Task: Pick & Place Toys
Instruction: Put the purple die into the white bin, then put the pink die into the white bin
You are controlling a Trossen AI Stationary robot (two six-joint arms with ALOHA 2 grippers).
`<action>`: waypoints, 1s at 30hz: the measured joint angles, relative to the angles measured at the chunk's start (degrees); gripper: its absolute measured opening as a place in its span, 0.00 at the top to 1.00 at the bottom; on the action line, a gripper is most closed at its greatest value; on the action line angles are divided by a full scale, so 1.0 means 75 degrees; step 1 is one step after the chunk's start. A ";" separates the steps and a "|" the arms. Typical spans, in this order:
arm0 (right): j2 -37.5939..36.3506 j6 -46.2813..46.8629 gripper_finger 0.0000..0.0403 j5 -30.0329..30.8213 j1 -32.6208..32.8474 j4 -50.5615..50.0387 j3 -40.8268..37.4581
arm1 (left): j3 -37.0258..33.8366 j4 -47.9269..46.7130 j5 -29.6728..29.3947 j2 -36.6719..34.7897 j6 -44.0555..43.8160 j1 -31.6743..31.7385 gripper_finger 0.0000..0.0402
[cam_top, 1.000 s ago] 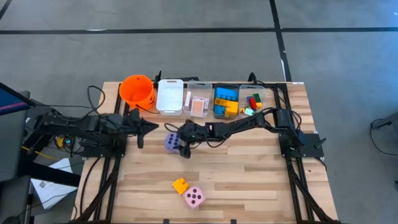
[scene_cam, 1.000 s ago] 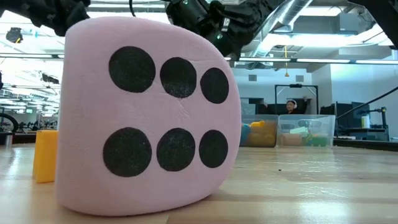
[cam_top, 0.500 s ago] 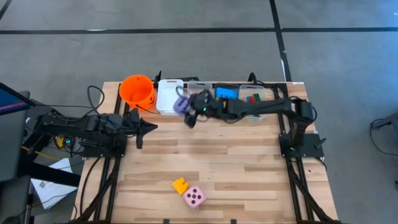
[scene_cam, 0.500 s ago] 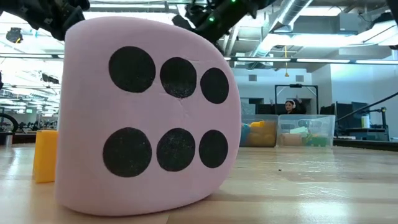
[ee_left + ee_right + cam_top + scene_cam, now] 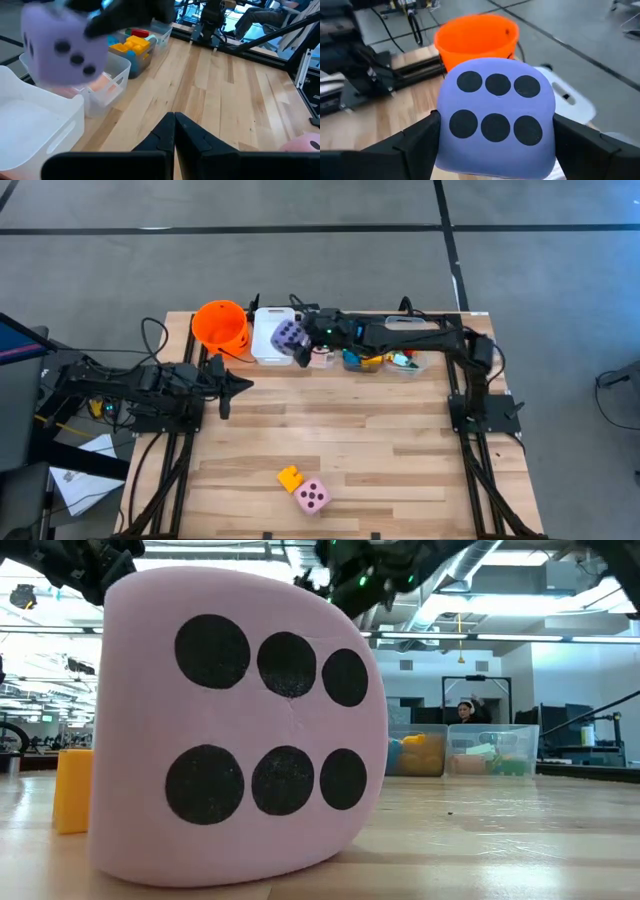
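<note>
Lying nearest the table's front edge, the pink die (image 5: 312, 497) rests on the wood with a yellow brick (image 5: 290, 477) touching its rear-left corner; in the low view the die (image 5: 235, 730) shows a face of six black dots, and the brick (image 5: 74, 790) stands just beside it. Farther back, at mid-table on the left, the left gripper (image 5: 228, 387) waits above the boards, its fingers (image 5: 172, 136) pressed together. Along the far edge stands a row of containers: an orange bucket (image 5: 220, 324), a white bin (image 5: 266, 330), then clear bins. The white bin (image 5: 35, 120) shows no contents; the adjoining clear bin (image 5: 107, 82) holds something pink, and the next bin (image 5: 141, 52) holds yellow and blue bricks (image 5: 131, 42). The right arm reaches across this row from the right. The right gripper (image 5: 300, 340) pinches the purple die (image 5: 288, 335) between its fingers (image 5: 410, 137), holding it raised over the right end of the white bin. In the right wrist view the die's (image 5: 496, 117) six-dot face shows, with the bucket (image 5: 477, 37) beyond it.
</note>
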 joint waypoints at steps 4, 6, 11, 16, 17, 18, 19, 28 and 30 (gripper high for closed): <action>0.0763 -0.0037 0.19 -0.0147 -0.0309 0.0182 0.0433 | 0.0000 0.0000 0.0002 0.0000 0.0000 0.0000 1.00; 0.1117 -0.0152 0.19 -0.0124 -0.0484 0.0119 0.0741 | 0.0000 0.0000 0.0002 0.0000 0.0000 0.0000 1.00; 0.1741 -0.0057 0.14 -0.0122 -0.0759 0.0055 0.1664 | 0.0000 -0.0006 0.0022 0.0000 0.0006 -0.0003 1.00; 0.2002 -0.0436 0.06 -0.0219 -0.0752 -0.0172 0.2141 | 0.0000 -0.0017 0.0023 0.0000 0.0006 -0.0003 1.00; 0.2007 -0.0593 0.05 -0.0348 -0.0749 -0.0145 0.2168 | 0.0000 -0.0037 0.0023 0.0000 0.0006 -0.0003 1.00; 0.2000 -0.0701 0.03 -0.0497 -0.0749 -0.0113 0.2190 | -0.0003 -0.0061 0.0023 0.0000 0.0006 -0.0003 1.00; 0.1973 -0.0745 0.02 -0.0648 -0.0751 -0.0071 0.2198 | -0.0003 -0.0064 0.0023 0.0002 0.0009 -0.0003 1.00; 0.1882 -0.0772 0.01 -0.1352 -0.0718 -0.0249 0.2198 | -0.0003 -0.0067 0.0011 0.0000 0.0006 -0.0003 1.00; 0.1882 -0.0769 0.01 -0.1349 -0.0716 -0.0335 0.2196 | -0.0003 -0.0064 -0.0009 0.0001 0.0004 -0.0003 1.00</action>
